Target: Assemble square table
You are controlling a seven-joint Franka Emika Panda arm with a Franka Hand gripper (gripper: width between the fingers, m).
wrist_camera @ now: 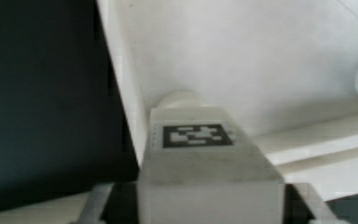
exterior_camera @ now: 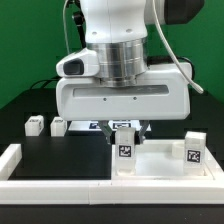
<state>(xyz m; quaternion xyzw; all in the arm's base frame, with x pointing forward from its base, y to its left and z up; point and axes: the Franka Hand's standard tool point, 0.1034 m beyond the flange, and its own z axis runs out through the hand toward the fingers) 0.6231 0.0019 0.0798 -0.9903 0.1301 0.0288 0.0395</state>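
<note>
My gripper (exterior_camera: 126, 133) is shut on a white block leg (exterior_camera: 125, 156) with a black-and-white tag and holds it upright. The leg's lower end is at the near corner of the white square tabletop (exterior_camera: 158, 160) on the exterior view's left. In the wrist view the leg (wrist_camera: 197, 150) fills the gap between my fingers (wrist_camera: 115, 203), and its rounded end meets the tabletop (wrist_camera: 247, 50) close to the edge. A second leg (exterior_camera: 193, 150) stands upright on the tabletop's corner at the exterior view's right. Two more legs (exterior_camera: 35, 125) (exterior_camera: 58, 126) lie on the black table at the left.
A long white border rail (exterior_camera: 60, 186) runs along the front and the exterior view's left of the work area. The marker board (exterior_camera: 92, 126) shows partly behind my gripper. The black table surface (wrist_camera: 43, 100) lies beside the tabletop's edge.
</note>
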